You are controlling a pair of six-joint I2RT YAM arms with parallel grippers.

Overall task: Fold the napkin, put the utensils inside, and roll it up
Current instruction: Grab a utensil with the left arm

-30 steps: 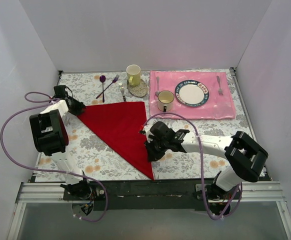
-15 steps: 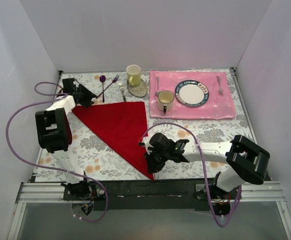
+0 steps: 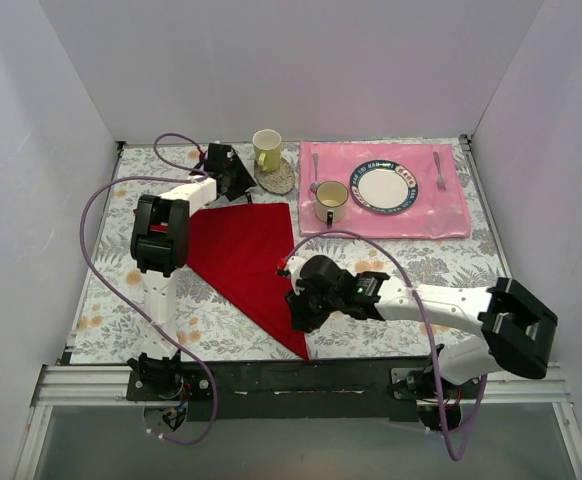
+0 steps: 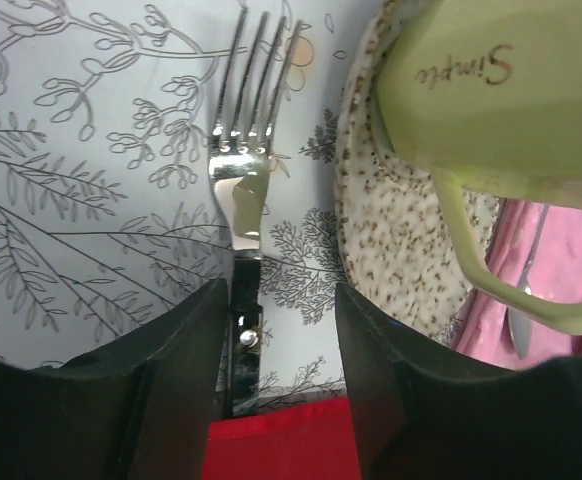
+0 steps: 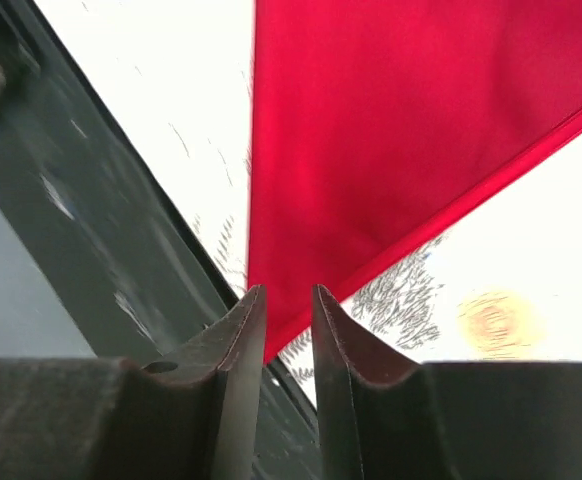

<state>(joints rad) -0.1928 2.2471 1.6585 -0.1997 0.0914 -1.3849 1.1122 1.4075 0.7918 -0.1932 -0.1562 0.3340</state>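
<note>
Left wrist: my left gripper [image 4: 279,330] straddles the fork [image 4: 241,200] handle, half open; my right gripper [image 5: 289,305] is narrowly parted over the napkin [image 5: 391,120] corner

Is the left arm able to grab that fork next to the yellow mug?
Probably yes. The left gripper hangs over the fork, its open fingers either side of the dark handle, nothing covering it. The yellow mug and speckled coaster sit close, but off the fork.
</note>
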